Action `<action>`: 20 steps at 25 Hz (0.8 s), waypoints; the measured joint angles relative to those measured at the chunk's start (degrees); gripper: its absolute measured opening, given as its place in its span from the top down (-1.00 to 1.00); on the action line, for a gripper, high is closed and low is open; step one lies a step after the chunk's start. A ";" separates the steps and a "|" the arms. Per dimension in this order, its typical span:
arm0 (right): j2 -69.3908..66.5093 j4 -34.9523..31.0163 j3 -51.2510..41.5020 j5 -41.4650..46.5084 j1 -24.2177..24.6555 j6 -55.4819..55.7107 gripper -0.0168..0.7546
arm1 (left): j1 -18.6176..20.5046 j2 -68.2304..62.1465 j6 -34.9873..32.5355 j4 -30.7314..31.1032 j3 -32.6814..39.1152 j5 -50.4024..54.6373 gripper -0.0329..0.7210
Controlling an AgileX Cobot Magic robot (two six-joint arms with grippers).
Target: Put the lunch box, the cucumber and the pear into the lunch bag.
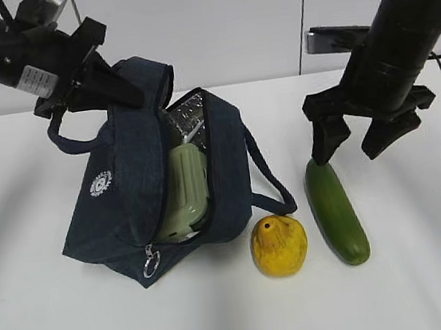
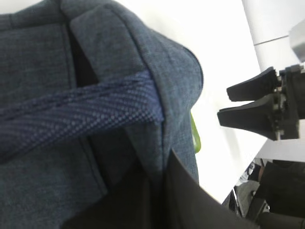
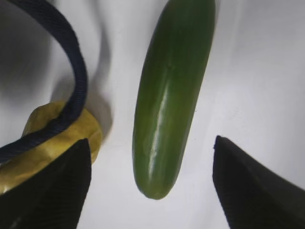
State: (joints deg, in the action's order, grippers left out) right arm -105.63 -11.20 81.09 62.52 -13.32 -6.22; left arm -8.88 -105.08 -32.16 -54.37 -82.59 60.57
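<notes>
The left gripper (image 1: 118,87) is clamped on the top edge of the lunch bag (image 1: 128,200), holding its mouth open; if that fabric slips, the opening could sag shut. Inside the bag the lunch box (image 1: 183,190) stands on end, leaving little room beside it. Just right of the bag's base lies the pear (image 1: 279,245), under a bag handle. Further right of the bag lies the cucumber (image 1: 336,211), with the right gripper (image 1: 356,143) spread wide and empty above its far end; gripped so near the tip, the smooth cucumber could swing or slide out.
</notes>
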 joint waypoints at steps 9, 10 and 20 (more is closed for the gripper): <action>-7.23 -0.10 -0.32 -4.67 0.00 0.73 -0.56 | 3.88 0.06 3.82 1.67 -0.02 0.90 0.91; -7.88 -0.10 -0.32 -5.07 0.00 0.83 -0.56 | 3.95 0.06 3.84 1.67 -0.02 1.02 0.91; -12.56 -1.78 -0.32 -10.25 0.00 1.12 -0.56 | 4.01 0.06 3.98 1.67 -0.02 2.48 0.91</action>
State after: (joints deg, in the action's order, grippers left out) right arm -118.19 -12.97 80.77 52.27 -13.32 -5.10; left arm -4.87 -105.01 -28.18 -52.70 -82.61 63.05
